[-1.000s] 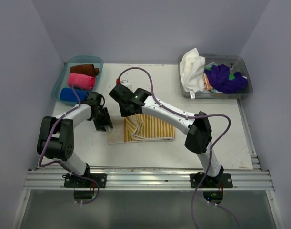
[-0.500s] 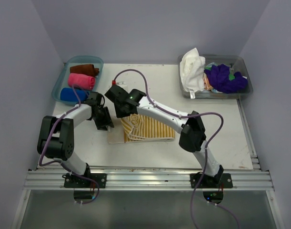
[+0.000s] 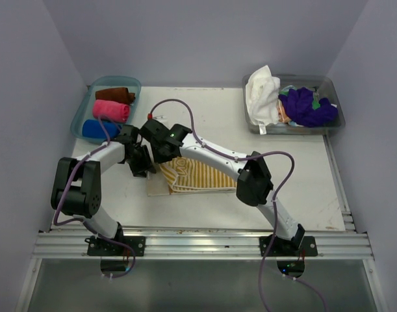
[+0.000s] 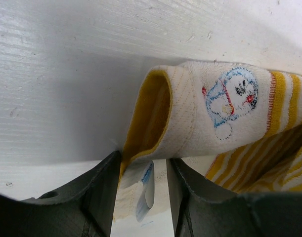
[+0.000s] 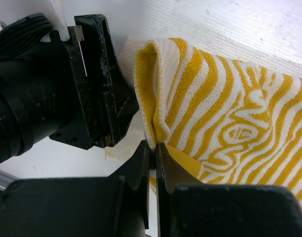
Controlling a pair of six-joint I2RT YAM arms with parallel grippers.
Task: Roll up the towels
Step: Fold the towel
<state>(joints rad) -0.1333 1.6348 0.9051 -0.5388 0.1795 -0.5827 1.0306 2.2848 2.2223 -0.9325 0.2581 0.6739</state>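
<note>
striped towel (image 5: 225,113) fold pinched in R hand (image 5: 153,146), edge inside spread L hand (image 4: 143,165)

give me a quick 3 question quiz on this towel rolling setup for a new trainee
1. Which towel is the right pincer shut on? A) pink towel B) yellow striped towel C) white towel
2. True or false: the purple towel lies rolled in the tray.
3. Fill in: the three rolled towels in the tray are brown, pink and ___.
Key: 1 B. 2 false, it lies loose in the bin. 3 blue.
</note>
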